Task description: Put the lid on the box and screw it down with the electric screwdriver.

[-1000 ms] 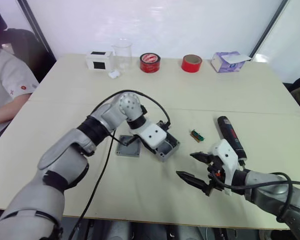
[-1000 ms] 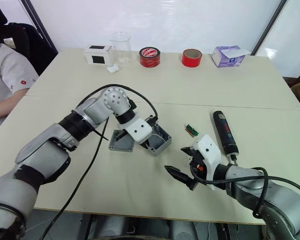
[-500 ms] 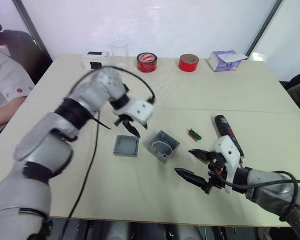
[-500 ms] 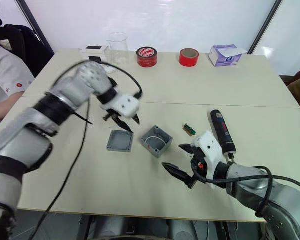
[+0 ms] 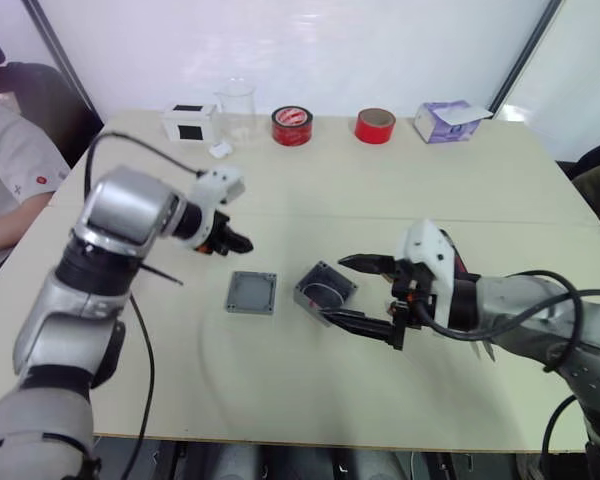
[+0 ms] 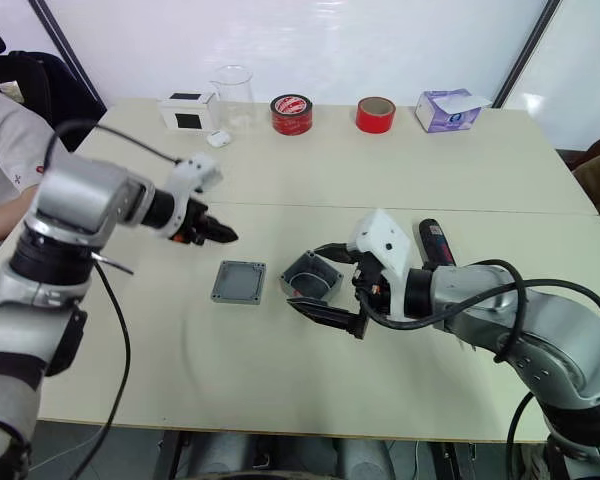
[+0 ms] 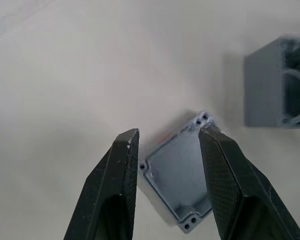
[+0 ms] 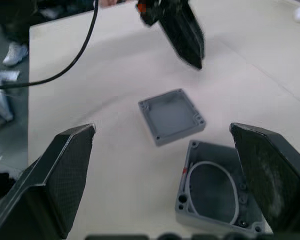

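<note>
Spread fingers [image 8: 60, 175], open box [image 8: 217, 187], lid [image 8: 171, 116] beside it

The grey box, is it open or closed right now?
Open. The box shows its wire loop inside, and the lid lies flat beside it.

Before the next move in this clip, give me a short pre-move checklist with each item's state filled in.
1. Box upright with its opening up, white wire loop inside: ok.
2. Lid lying flat on the table beside the box, apart from it and ungrasped: ok for a pick.
3. Right gripper open, jaws wide either side of the box, not closed on it: ok.
4. Left gripper empty, above the table just beyond the lid; the left wrist view shows its jaws parted: ok.
5. Electric screwdriver on the table behind the right arm, mostly hidden: cannot tell if reachable.
6. Screws at the lid corners: cannot tell.
</note>
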`<state>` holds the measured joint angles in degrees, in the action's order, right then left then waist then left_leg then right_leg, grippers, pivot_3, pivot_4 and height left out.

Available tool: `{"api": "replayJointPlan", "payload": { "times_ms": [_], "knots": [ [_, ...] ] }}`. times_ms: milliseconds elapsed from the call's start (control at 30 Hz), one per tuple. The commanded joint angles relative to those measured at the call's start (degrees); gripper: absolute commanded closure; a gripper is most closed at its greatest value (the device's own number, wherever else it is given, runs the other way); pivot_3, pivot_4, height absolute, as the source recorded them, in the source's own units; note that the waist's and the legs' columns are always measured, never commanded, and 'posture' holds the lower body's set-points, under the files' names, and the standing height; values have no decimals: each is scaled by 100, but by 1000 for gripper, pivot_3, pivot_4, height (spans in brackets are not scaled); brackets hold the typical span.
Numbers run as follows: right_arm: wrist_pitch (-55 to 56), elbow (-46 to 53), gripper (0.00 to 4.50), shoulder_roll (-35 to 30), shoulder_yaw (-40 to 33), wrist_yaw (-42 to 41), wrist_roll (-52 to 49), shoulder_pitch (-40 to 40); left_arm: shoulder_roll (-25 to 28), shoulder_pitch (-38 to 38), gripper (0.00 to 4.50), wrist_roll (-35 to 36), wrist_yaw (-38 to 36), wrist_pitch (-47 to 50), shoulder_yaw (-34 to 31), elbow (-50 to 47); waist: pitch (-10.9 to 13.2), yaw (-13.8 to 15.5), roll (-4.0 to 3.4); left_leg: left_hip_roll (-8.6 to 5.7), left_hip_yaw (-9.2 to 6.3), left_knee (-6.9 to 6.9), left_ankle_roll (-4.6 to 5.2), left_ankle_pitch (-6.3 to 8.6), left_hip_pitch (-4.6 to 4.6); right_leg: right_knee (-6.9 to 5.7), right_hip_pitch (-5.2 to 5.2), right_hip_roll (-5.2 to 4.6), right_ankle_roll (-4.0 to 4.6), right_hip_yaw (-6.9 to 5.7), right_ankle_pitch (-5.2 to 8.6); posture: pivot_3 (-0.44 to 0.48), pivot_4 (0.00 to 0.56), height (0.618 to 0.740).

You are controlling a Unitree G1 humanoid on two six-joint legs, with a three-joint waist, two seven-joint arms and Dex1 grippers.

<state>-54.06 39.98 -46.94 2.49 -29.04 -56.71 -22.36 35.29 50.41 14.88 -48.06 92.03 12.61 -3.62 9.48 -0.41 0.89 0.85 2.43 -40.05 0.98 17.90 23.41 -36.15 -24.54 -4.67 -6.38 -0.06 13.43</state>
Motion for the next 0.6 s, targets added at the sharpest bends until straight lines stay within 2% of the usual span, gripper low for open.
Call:
{"api": "replayJointPlan", "payload": {
  "times_ms": [33, 133, 300, 600],
  "knots": [
    [216, -71, 0, 119, 105, -178, 297, -47, 130, -286, 2617, 1008, 1087, 47, -409, -549, 1, 1, 2, 1, -2, 0, -2, -1, 1, 0, 0, -1, 0, -1, 0, 0, 150, 740],
    [242, -52, 0, 222, 108, -184, 378, 22, 214, -573, 2617, 1909, 2051, 47, -569, -586, 1, 2, 1, -3, -2, 1, -5, -3, 3, 1, -1, -12, 0, -1, 0, 0, 150, 740],
    [259, 68, 0, 351, 28, -97, 458, 267, 163, -619, 2617, 3431, 3604, 47, -607, -172, -1, 22, -1, -11, -4, 1, -8, -4, -1, 0, 2, -23, 0, -2, -1, 0, 150, 740],
    [220, 144, 0, 585, 39, 177, 631, 393, 629, -459, 2617, 5530, 5350, 47, -89, 373, -7, -9, -7, -26, -1, 3, -32, -17, -13, 2, 10, -36, 1, 0, -1, 0, 150, 740]
  ]
}}
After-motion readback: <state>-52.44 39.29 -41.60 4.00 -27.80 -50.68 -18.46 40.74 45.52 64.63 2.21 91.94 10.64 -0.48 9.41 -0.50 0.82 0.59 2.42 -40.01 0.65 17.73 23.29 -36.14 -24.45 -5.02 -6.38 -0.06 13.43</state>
